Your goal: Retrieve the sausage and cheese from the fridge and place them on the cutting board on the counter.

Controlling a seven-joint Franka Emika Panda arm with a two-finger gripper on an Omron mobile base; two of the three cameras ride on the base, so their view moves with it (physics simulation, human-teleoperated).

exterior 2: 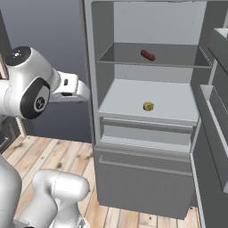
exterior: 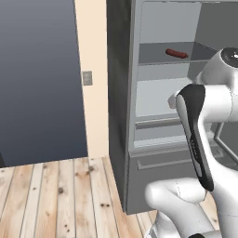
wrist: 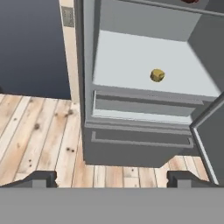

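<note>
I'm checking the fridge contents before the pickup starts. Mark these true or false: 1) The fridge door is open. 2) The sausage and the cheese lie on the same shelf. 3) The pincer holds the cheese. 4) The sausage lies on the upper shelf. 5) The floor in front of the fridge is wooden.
1) The fridge door is open: true.
2) Same shelf: false. The sausage lies one shelf above the cheese.
3) The pincer holds the cheese: false. Its jaws are open and empty, well short of the fridge.
4) The sausage lies on the upper shelf: true.
5) The floor is wooden: true, pale planks.
</note>
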